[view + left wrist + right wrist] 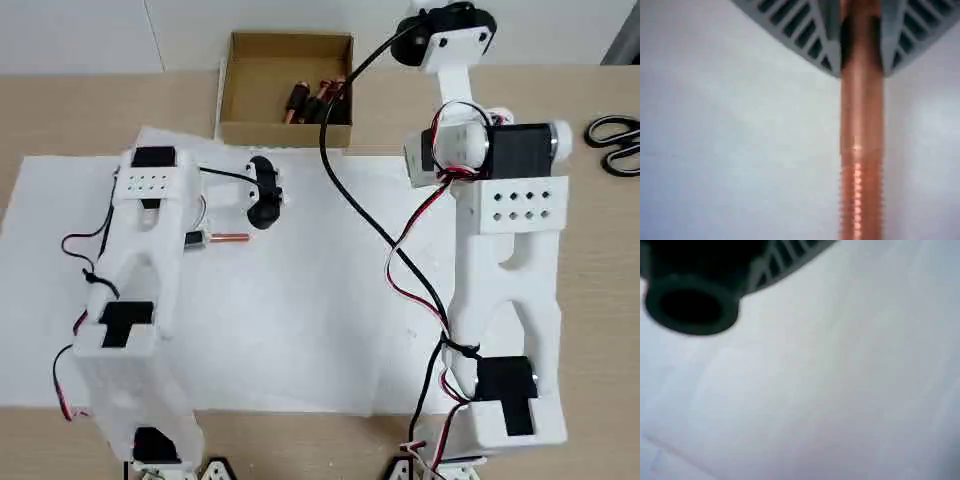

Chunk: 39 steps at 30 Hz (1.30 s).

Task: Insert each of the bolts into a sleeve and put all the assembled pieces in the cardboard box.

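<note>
On the desk (60, 110) lies a white paper sheet (300, 330), and both arms stand along its near edge. The left gripper (861, 67) is clamped on 1 copper bolt (861, 150) - its grey ribbed fingers (805, 30) press the smooth shank from both sides and the threaded end sticks out free. From above, this bolt lies level over the sheet's far-left part, short of the cardboard box (228, 90). The box sits at the desk's far edge, with several assembled pieces (315, 100) heaped against its right wall. The right gripper (725, 265) holds 1 black sleeve (690, 307), open end showing, over a white surface - its arm stretches to the desk's far edge, just right of the box. Scissors (615, 140) lie at the right edge.
</note>
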Available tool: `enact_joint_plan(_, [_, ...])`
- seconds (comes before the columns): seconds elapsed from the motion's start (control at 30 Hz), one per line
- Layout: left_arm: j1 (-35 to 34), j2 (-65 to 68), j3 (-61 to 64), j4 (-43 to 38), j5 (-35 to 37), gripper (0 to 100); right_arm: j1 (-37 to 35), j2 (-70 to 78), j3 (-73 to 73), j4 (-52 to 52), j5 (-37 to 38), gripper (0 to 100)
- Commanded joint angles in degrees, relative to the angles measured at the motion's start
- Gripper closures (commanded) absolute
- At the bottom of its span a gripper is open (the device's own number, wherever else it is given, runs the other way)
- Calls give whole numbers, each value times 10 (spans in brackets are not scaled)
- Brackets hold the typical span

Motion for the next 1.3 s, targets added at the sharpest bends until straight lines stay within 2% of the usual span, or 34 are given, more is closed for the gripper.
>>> enact_joint_plan(0.0, [10,12,-2,-56,-162,994,7,-35,-4,3,9,991])
enact_joint_plan(0.1, [13,21,-13,-78,-103,987,7,-35,-4,3,10,991])
enact_joint_plan(0.33, [9,18,-75,-71,-11,856,7,-36,-4,3,10,991])
enact_joint_plan(0.63, [9,19,-293,143,90,852,7,-36,-4,2,9,991])
enact_joint_plan(0.7, [9,19,-329,193,135,852,7,-36,-4,2,9,991])
enact_joint_plan(0.77, [-3,18,-336,188,255,852,7,-36,-4,2,9,991])
enact_joint_plan(0.9, [-36,-11,-311,190,634,851,23,-36,-5,2,10,991])
enact_joint_plan(0.97, [-38,-34,-301,190,760,851,36,-36,-6,2,10,991])
enact_joint_plan(1.03, [-37,-60,-293,190,827,851,52,-36,-6,3,10,991])
enact_joint_plan(1.13, [-32,-107,-265,189,888,852,71,-37,-6,3,6,991])
enact_joint_plan(1.27, [-5,-142,-195,188,1028,848,73,-37,-7,15,6,991])
